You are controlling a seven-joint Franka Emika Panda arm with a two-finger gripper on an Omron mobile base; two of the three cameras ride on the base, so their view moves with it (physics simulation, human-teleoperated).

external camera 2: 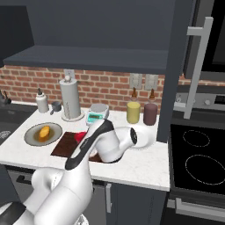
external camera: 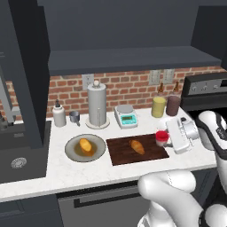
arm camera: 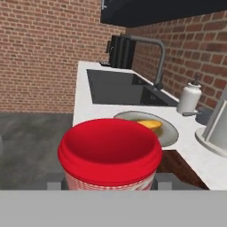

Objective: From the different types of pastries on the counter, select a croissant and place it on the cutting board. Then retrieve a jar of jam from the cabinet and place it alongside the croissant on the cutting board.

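Observation:
The croissant point(external camera: 137, 146) lies on the dark wooden cutting board point(external camera: 122, 153), right of centre. My gripper point(external camera: 164, 138) is shut on the jar of jam point(external camera: 161, 137), a squat jar with a red lid, at the board's far right corner. I cannot tell whether the jar touches the board. In the hand view its red lid point(arm camera: 110, 148) sits close between my fingertips point(arm camera: 163, 179). From the right, the jar point(external camera 2: 80, 137) peeks out behind my arm over the board point(external camera 2: 61, 146). A rounder orange bun point(external camera: 85, 145) rests on the grey plate point(external camera: 71, 153) on the counter point(external camera: 88, 173). The cabinet shelf point(external camera: 133, 60) runs overhead.
Along the brick wall stand a white bottle point(external camera: 59, 114), a paper towel holder point(external camera: 97, 106), a kitchen scale point(external camera: 126, 116), a yellow canister point(external camera: 158, 107) and a maroon canister point(external camera: 173, 105). A sink point(external camera: 17, 157) lies to the left, and a stove point(external camera 2: 197, 158) to the right.

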